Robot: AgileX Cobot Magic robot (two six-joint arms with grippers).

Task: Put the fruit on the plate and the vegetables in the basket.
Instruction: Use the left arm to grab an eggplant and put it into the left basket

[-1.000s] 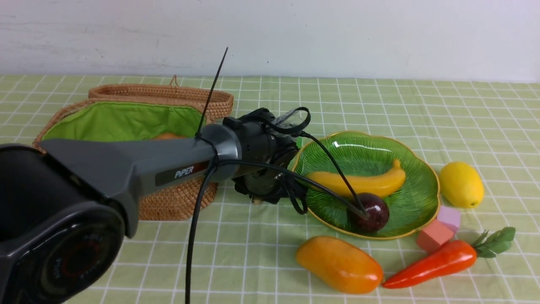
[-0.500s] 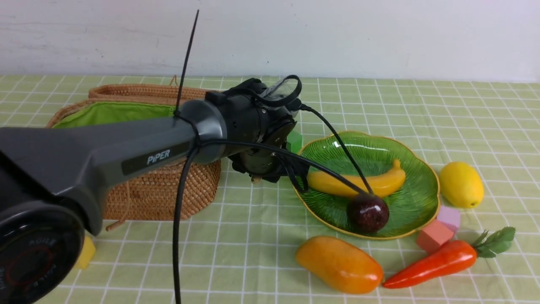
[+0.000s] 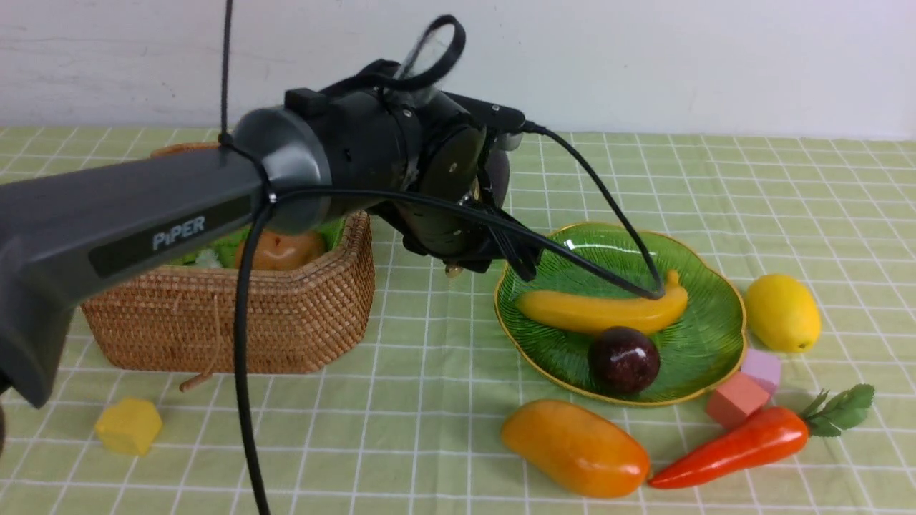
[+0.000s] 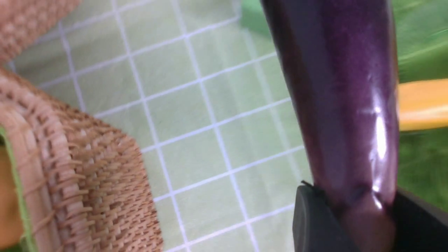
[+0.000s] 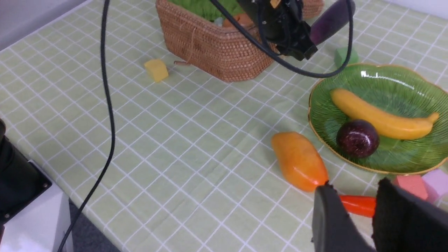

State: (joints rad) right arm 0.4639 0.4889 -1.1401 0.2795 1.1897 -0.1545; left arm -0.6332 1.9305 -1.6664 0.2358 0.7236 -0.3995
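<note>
My left gripper (image 4: 362, 206) is shut on the stem end of the dark purple eggplant (image 4: 343, 98), which it holds in the air between the wicker basket (image 3: 236, 329) and the green plate (image 3: 705, 343). A potato (image 3: 283, 250) lies in the basket. The plate holds the banana (image 3: 601, 311) and the mangosteen (image 3: 624, 360). On the cloth are the mango (image 3: 576, 447), the lemon (image 3: 782, 312) and the carrot (image 3: 744, 443). My right gripper (image 5: 353, 190) is open in the air nearer the table's front edge, out of the front view.
A yellow block (image 3: 129, 425) sits in front of the basket. Pink (image 3: 736, 398) and lilac (image 3: 762, 368) blocks lie between plate and carrot. A green block (image 5: 345, 56) is behind the plate. The left arm's black cable (image 3: 243, 372) hangs down to the table front.
The left arm has risen and swung up with the eggplant, uncovering the basket front and the yellow block. The fruit and the carrot have not moved.
</note>
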